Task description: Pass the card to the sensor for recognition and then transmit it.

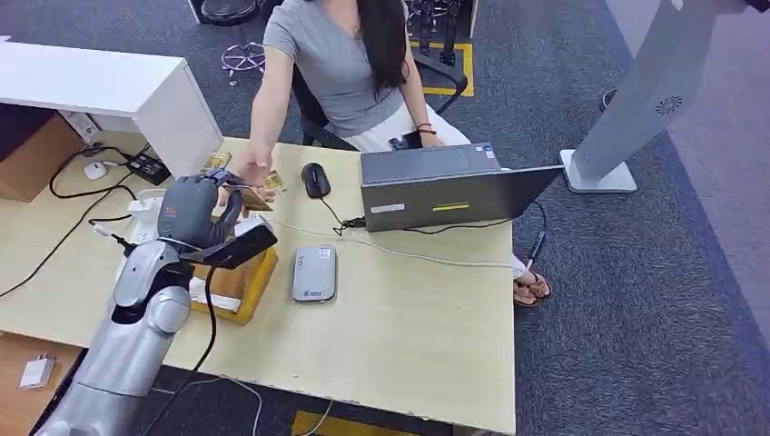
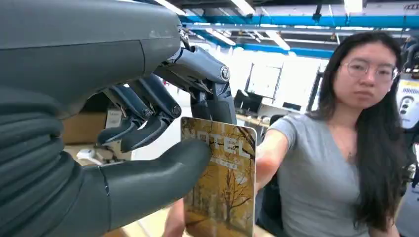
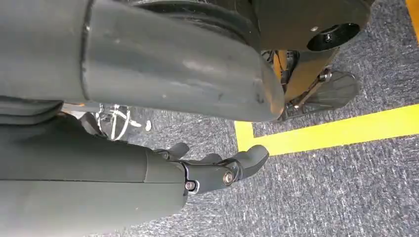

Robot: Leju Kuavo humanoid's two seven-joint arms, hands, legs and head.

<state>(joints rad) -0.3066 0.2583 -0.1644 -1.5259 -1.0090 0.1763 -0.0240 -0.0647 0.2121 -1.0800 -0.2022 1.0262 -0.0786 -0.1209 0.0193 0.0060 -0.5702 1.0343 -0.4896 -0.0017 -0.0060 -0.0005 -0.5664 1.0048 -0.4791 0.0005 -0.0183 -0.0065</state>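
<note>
— What does the card [image 2: 222, 187] look like?
— It is a hotel key card printed with golden autumn trees, with "HOTEL" in pale letters across its upper part. It stands upright in the left wrist view.

— And where is it relative to the hand?
— The left hand [image 1: 195, 213] pinches it: the thick grey thumb [image 2: 163, 173] presses on the printed face, and a dark finger sits behind the top edge. The other fingers curl apart from the card. From the head view, the card is held over the far left part of the worktop [image 1: 409, 345], and a person's hand [image 1: 254, 173] reaches in and touches its far end.

— Is the sensor close?
— The grey reader [image 1: 314, 273] lies flat on the worktop, to the right of the hand and nearer than the card. They are apart.

— The other hand?
— The right hand [image 3: 217, 170] hangs over grey carpet beside a yellow floor line [image 3: 326, 133], fingers curled loosely inward, holding nothing.

— Counts?
— One card in the hand, and two more small cards [image 1: 274, 181] lying on the worktop just beside the person's hand. One reader, one laptop [image 1: 445, 186], one black mouse [image 1: 315, 179], and one yellow-edged wooden box [image 1: 238, 286] under the robot's wrist. One person, in a grey top, sits at the far side.
</note>
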